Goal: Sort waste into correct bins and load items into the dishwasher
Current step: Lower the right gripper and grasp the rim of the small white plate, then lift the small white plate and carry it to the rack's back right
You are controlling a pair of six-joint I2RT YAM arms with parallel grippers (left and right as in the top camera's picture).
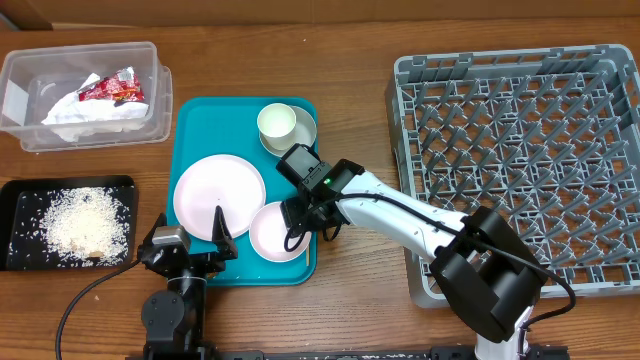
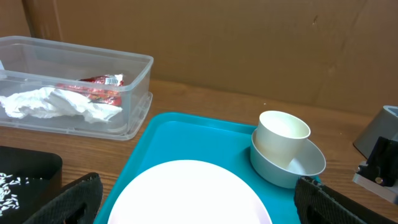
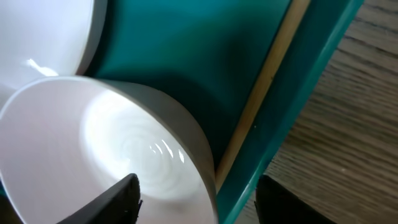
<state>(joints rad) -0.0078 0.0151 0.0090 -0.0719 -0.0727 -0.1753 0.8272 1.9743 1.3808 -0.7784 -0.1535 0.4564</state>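
Well left of the grey dish rack [image 1: 520, 150], at the teal tray's [image 1: 200, 120] front-right corner, sits the small white bowl [image 1: 270, 232], directly beneath the right gripper [image 3: 205, 202], whose spread jaws straddle the bowl's tray-edge wall, making this the nearer arm.

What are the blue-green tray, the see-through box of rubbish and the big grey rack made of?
The teal tray is likely moulded plastic, smooth with a soft sheen and a rounded raised lip. The clear bin is transparent plastic; the wrapper and tissue show through its walls. The dish rack looks like grey plastic, a matte lattice of pegs.
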